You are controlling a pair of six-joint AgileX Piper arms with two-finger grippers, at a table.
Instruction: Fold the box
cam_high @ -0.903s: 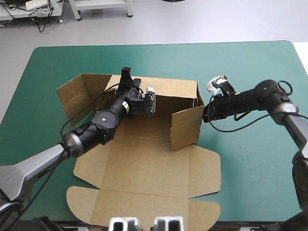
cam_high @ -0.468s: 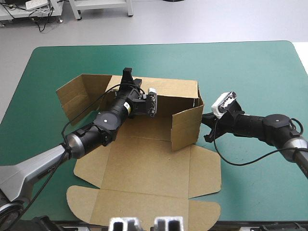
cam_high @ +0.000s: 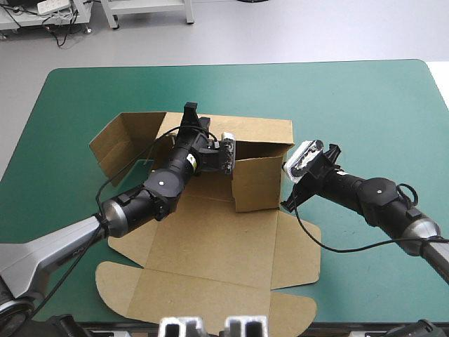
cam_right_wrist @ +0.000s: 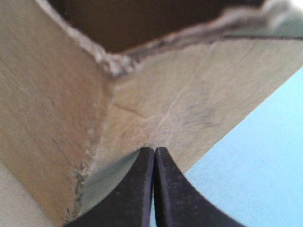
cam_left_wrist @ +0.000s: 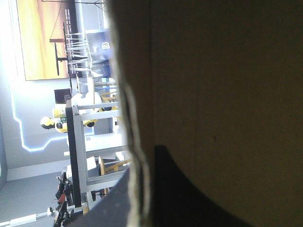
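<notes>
Finds the brown box (cam_high: 210, 242) on the teal-green table (cam_high: 351, 98), between its middle and left edge: far and right walls raised, left flap slanting up, lid flat toward the near edge. Grips the far wall's top edge with the left gripper (cam_high: 188, 112), black fingers clamped on either side of the board. Rests the right gripper (cam_right_wrist: 154, 150), fingers pressed together into one point, against an outer corner on the box's right side.

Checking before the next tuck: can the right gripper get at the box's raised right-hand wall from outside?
Probably yes. The right gripper, shut, has its tip at the box's outer corner on that side, seemingly touching the board; only teal-green cover lies beside it, nothing in between.
</notes>
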